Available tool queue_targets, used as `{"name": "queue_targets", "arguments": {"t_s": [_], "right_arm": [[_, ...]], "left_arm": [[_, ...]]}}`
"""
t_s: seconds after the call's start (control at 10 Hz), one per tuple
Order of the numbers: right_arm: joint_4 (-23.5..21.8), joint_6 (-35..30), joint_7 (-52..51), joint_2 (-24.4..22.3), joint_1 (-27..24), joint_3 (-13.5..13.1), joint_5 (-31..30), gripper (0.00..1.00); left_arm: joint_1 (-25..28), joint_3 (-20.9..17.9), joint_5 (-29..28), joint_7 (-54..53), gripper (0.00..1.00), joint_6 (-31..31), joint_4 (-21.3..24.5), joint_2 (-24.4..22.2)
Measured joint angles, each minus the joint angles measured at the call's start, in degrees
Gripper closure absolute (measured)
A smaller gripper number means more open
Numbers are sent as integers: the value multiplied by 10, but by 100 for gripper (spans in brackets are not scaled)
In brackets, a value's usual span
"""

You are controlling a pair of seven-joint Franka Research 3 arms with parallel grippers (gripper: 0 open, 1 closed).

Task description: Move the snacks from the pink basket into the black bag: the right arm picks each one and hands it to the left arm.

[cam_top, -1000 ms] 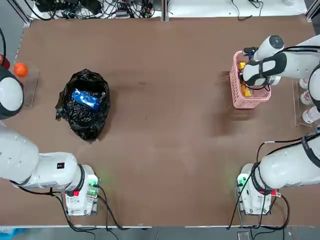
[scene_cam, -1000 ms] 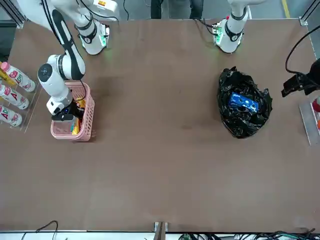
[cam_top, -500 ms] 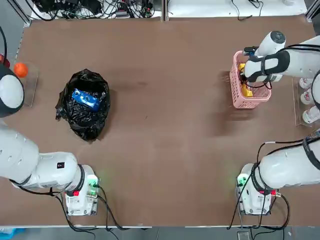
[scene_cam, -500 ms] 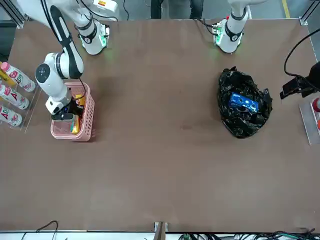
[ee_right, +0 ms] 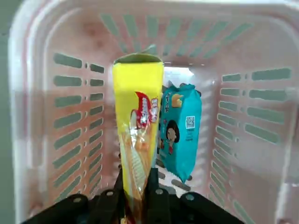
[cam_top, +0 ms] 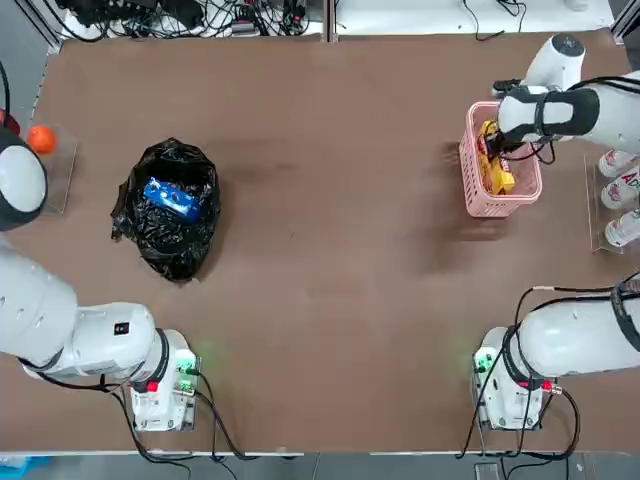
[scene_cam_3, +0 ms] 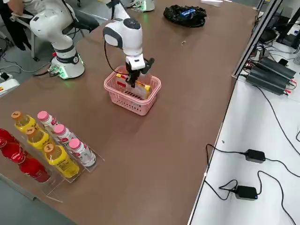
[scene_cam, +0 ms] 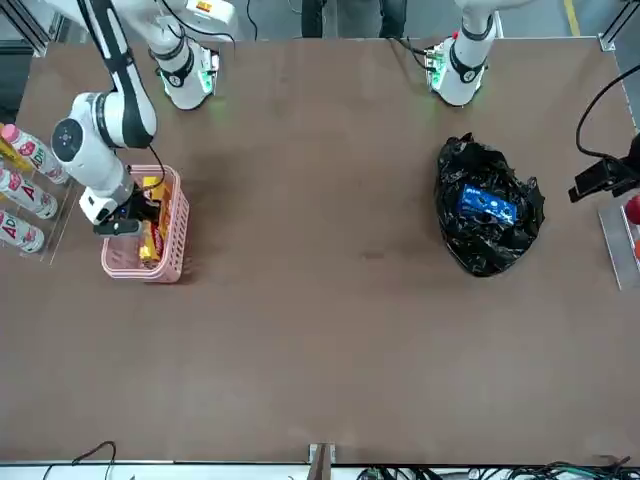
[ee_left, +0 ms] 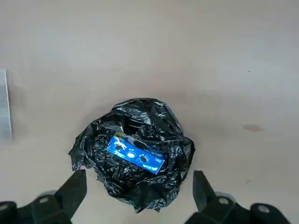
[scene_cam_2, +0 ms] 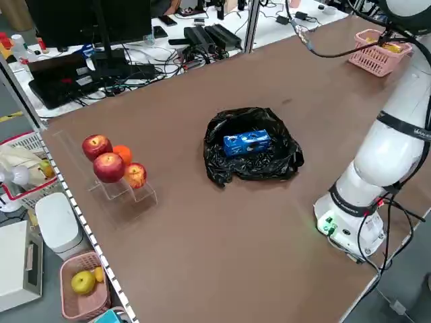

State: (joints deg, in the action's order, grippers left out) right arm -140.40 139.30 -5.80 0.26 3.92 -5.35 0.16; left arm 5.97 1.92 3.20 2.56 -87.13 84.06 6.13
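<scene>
My right gripper [ee_right: 135, 205] is shut on the top end of a yellow packet with red marks [ee_right: 135, 140], which stands upright inside the pink basket [ee_right: 37, 93]. A teal packet [ee_right: 180, 135] leans beside it. From above, the basket [cam_top: 466, 170] sits at the far right with the right gripper [cam_top: 492, 150] over the yellow packet [cam_top: 495, 172]. The black bag [cam_top: 165, 235] lies at the left with a blue packet [cam_top: 172, 198] in it. My left gripper [ee_left: 138, 186] hangs open high above the bag [ee_left: 135, 186], apart from it.
White bottles [cam_top: 620, 190] lie in a clear rack just right of the basket. An orange ball [cam_top: 40, 138] sits on a clear stand at the table's left edge. Bare brown table stretches between bag and basket. Cables run along the far edge.
The right wrist has risen and swung toward the far side of the basket, and the yellow packet now stands up in its grip. The left arm has barely shifted.
</scene>
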Motion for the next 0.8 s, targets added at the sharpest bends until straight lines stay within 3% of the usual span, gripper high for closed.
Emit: {"name": "queue_targets", "arguments": {"t_s": [0.5, 0.8], "right_arm": [[71, -121, -46, -17, -1, -4, 0, 79], [150, -251, -60, -26, -2, -3, 0, 79]], "left_arm": [[0, 0, 0, 0, 0, 0, -1, 5], [0, 0, 2, 0, 0, 0, -2, 5]]}}
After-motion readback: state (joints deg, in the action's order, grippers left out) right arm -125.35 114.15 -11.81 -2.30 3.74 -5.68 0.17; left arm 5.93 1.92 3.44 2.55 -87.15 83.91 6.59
